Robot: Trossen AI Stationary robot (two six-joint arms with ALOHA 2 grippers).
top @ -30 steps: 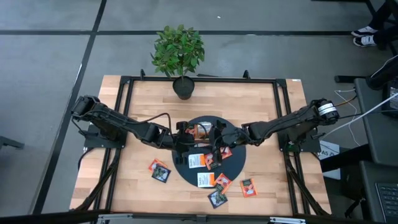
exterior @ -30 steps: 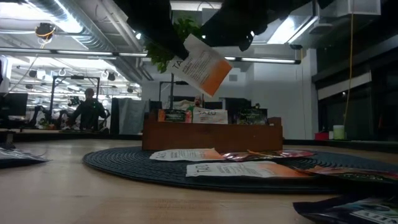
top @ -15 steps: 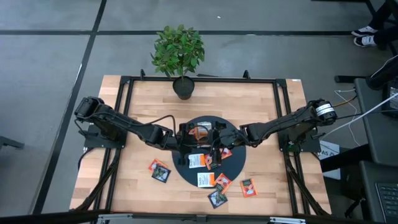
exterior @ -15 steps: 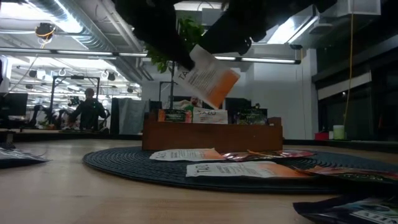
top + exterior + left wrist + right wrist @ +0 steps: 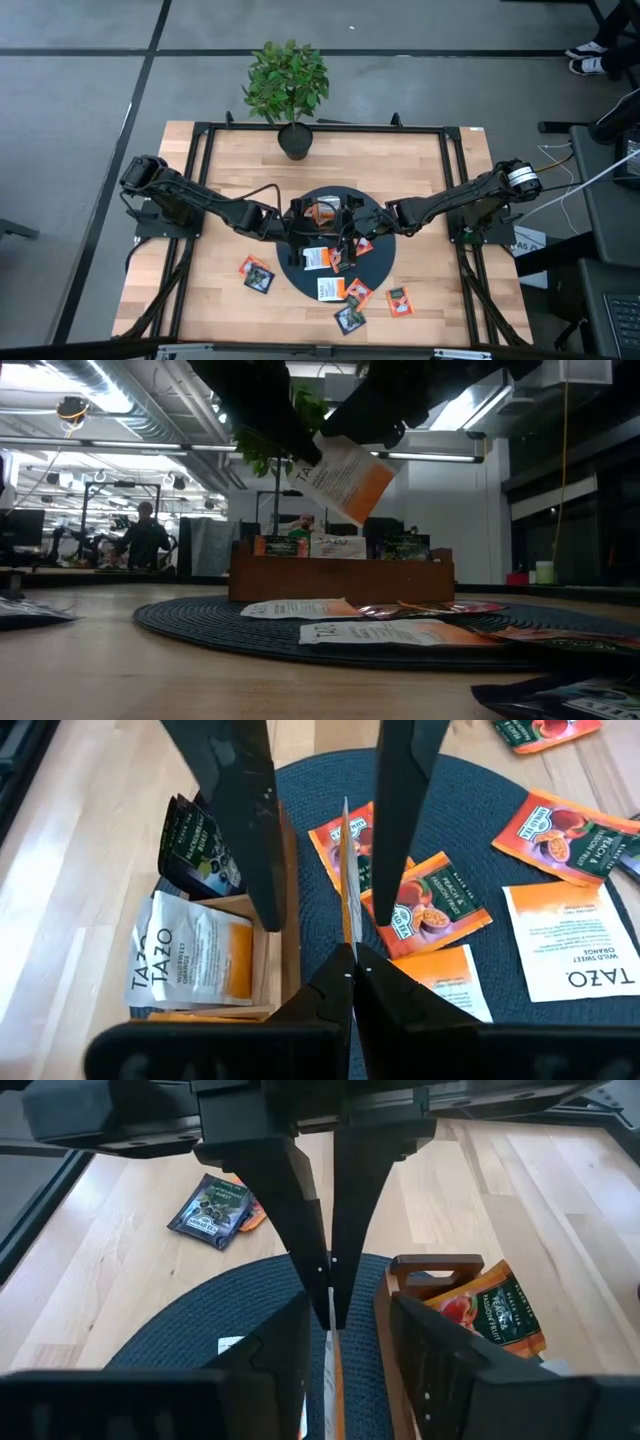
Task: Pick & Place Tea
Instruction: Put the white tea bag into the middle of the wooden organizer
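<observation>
- While both dark arms reach inward across the pale wooden table (image 5: 220, 270), their wrists meet over the round, woven dark mat (image 5: 300, 275) at its middle.
- Left arm: a long chain of black joints stretched low from the table's left edge, ending in the left gripper (image 5: 352, 960), whose two flat black fingers (image 5: 330, 995) are pressed together on the edge of a thin white-and-orange tea sachet (image 5: 345, 478).
- Right arm: stretched the same way from the right edge; the right gripper (image 5: 345, 1320) faces the left one, its fingers (image 5: 285, 1350) partly apart on either side of that same sachet, not visibly clamping it.
- Held sachet: flat, papery, square, tilted in the air above the wooden tray (image 5: 340, 578), seen edge-on in both wrist views.
- Wooden tray: long, brown, smooth-sided, directly below and just beyond the grippers; sachets stand upright in its compartments, among them a white-and-orange one (image 5: 190, 960), a dark one (image 5: 200, 845) and an orange fruit one (image 5: 490, 1315).
- Loose sachets on the mat just beside the left gripper: glossy orange squares (image 5: 430, 905) and a white one (image 5: 575, 955), lying flat.
- Farther from the grippers, on bare wood: a dark green-black sachet (image 5: 215, 1210) overlapping an orange one.
- Beyond the mat, a small leafy potted plant (image 5: 287, 85) stands at the table's far edge.
</observation>
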